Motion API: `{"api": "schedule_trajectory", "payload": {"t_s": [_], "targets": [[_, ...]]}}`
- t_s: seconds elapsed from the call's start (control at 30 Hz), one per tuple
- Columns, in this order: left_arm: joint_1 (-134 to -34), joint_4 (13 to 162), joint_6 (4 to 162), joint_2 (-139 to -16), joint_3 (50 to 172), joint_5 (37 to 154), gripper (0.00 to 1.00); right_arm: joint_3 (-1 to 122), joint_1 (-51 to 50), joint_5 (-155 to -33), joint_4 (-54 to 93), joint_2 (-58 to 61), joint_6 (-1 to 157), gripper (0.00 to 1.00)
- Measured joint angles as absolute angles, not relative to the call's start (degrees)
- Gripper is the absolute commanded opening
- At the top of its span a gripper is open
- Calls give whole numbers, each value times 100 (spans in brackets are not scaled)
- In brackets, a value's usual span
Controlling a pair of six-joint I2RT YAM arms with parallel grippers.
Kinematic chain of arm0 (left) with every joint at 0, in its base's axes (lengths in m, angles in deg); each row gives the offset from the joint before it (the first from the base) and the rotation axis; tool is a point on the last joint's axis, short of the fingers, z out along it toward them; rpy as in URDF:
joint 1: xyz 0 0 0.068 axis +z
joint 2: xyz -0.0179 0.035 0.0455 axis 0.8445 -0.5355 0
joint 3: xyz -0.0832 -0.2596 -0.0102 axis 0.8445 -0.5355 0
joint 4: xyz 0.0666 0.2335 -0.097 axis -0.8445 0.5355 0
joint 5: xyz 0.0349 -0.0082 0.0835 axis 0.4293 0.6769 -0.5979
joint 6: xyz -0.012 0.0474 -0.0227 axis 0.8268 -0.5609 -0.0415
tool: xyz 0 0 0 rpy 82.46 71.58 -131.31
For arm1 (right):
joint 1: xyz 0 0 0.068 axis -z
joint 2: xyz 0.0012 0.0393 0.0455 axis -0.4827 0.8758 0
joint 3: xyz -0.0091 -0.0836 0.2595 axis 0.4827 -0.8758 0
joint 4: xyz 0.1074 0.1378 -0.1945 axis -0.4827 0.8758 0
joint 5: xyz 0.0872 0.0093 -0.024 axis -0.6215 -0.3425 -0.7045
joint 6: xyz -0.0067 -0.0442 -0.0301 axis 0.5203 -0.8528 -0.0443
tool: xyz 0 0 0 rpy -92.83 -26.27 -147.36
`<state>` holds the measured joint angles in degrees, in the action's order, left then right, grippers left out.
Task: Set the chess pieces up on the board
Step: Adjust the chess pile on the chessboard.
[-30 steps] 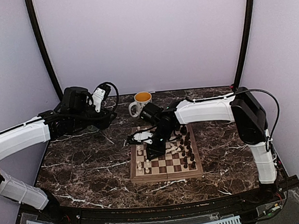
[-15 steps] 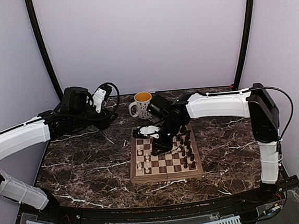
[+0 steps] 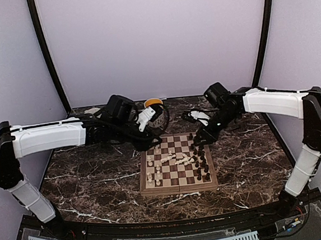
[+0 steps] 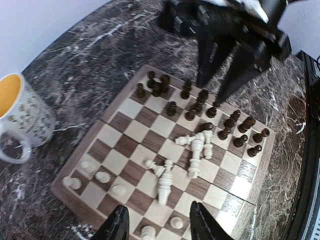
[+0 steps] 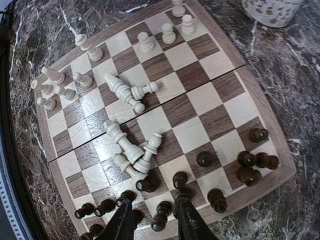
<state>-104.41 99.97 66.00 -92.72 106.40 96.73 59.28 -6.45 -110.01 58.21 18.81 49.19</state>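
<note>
The board (image 3: 178,190) lies mid-table. Several cream chess pieces (image 3: 178,159) lie toppled at its centre (image 4: 197,150) (image 5: 132,150); a few more stand along its left edge (image 4: 102,176). Dark chess pieces (image 3: 200,161) crowd the right edge (image 4: 230,125) (image 5: 247,172). My left gripper (image 3: 151,136) hangs open over the board's back-left corner, and its wrist view (image 4: 161,227) shows nothing between its fingers. My right gripper (image 3: 199,141) hovers open above the dark pieces at the back right (image 5: 155,222) (image 4: 210,92), gripping none.
A white patterned mug (image 3: 153,110) with a yellow inside stands on the dark marble table just behind the board's back-left corner (image 4: 25,117) (image 5: 272,10), close to my left wrist.
My left arm swung in from the far left to the board's back-left corner. My right arm withdrew from the board's left half to its back right, jaws opening wider.
</note>
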Motion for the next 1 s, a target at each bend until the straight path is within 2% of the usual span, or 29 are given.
{"api": "schedule_trajectory", "payload": {"t_s": [0.23, 0.43, 0.8, 1.0], "targets": [[-11013, 10441, 6246, -10765, 11632, 9799, 42, 5131, -190, -11237, 5224, 1199, 5135, 31], [-11142, 10607, 6053, -11447, 12063, 9786, 41, 4853, -31, -11318, 4977, 980, 5242, 31], [-11147, 10636, 5798, -12006, 12563, 9686, 34, 4766, 107, -11355, 4756, 803, 5279, 31], [-11149, 10675, 5750, -12140, 12616, 9760, 35, 4761, 151, -11364, 4730, 803, 5277, 31]]}}
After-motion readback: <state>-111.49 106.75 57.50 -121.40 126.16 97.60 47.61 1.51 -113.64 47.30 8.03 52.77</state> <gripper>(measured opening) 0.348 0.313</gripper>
